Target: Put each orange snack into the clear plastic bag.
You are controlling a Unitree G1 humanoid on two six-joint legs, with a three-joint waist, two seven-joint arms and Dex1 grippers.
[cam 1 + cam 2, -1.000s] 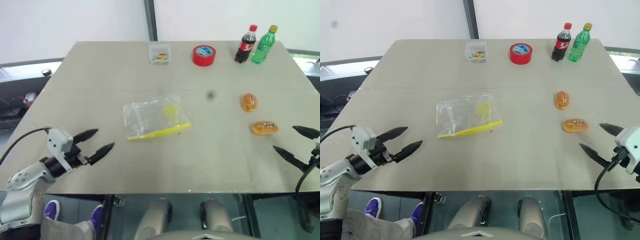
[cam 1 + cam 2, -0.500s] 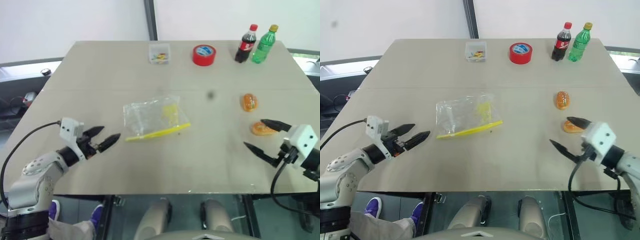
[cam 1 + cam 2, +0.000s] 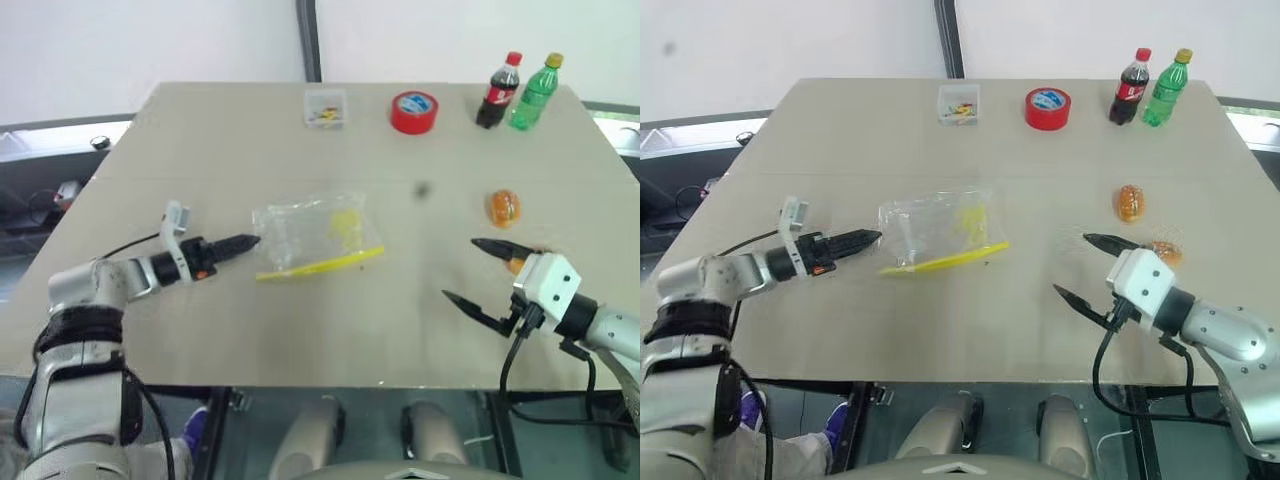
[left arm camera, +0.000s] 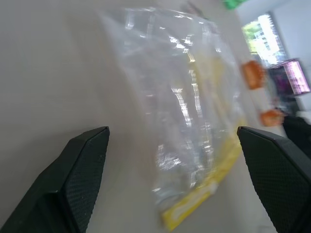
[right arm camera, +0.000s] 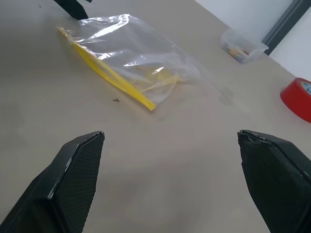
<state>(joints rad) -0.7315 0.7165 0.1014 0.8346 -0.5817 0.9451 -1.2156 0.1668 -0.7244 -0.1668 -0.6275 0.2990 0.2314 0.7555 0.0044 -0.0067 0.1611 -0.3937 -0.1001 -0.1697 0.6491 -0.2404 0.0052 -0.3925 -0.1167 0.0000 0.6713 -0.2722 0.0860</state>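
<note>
Landmark = bag (image 3: 312, 232), lying flat mid-surface (image 3: 330, 330), yellow seal strip on its near edge.

L gripper (image 3: 244, 242): has come in from the near-left edge and rolled over; tips now right at bag's left edge, contact or not I can't tell. Fingers spread wide (clear in L wrist view), holding nothing.

R gripper (image 3: 1087, 266): has swung in from the right edge toward the bag, now well right of it and a bit nearer. Fingers wide apart, empty. Its far finger reaches across in front of snack 2.

Snack 1 (image 3: 502, 206): well right of bag, a bit farther back, not touched. Snack 2 (image 3: 1164, 250): just nearer than snack 1, partly hidden behind the R gripper, touch not clear. Neither is in the bag.

Tape (image 3: 414, 110), box (image 3: 325, 107), 2 bottles (image 3: 516, 89): far edge beyond bag, unchanged.

Reading: both arms have closed in from rest, nothing grasped yet. Prob. L is going to pin or lift the bag, R to help at the bag first. Task at 0 of 2. Risk: bag is thin and crinkly, may slide rather than open.
</note>
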